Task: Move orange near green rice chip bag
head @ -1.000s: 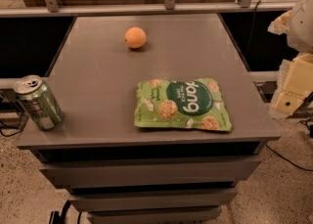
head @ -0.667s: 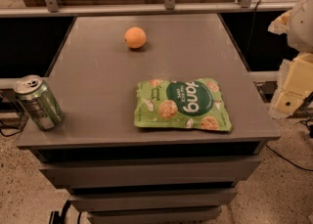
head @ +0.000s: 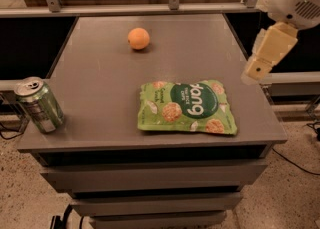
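orange (head: 138,38) upper centre of tabletop (head: 90,98), free, well apart from bag (head: 187,107); round, likely to roll, so I want a grasp from above | bag flat, lower centre-right; my target | can (head: 39,104) upright at left edge, clear of my path | gripper (head: 265,55) upper right of frame, past the tabletop's edge, not yet reaching; it is fully open

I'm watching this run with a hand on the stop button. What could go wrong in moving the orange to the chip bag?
The orange is round and lies loose at the far side of the table. An off-centre grab by the claw, which hangs beyond the table's right edge, might send it rolling. Set down beside the chip bag, it could roll on, or land on the bag and crush chips.
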Motion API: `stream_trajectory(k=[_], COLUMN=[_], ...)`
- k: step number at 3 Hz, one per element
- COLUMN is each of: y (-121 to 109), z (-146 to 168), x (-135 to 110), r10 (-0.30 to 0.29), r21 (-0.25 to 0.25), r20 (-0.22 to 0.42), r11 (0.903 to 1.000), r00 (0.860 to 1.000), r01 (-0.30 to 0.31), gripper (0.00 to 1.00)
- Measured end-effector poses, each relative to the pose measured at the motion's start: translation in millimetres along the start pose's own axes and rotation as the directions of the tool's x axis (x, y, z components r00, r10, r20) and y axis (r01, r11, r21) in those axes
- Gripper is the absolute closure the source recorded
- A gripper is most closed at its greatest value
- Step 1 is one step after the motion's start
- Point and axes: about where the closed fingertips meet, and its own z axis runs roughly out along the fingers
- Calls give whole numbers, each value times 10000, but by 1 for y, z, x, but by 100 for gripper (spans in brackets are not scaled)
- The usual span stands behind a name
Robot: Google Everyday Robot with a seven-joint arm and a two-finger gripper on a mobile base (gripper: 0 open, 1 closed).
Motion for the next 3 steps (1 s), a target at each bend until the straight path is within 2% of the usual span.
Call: stream_trajectory(k=[1,2,3], y=[-51,-97,-128], z=[18,46,79], x=[-42,-81,-114], r10=[498,848,1313], r21=[360,743,1163], r20=[1012,1974,2789], r11=[9979,9921,9787], r00=[9936,9766,9513], r01=[-536,-1011,-1691], gripper=[0,0,0])
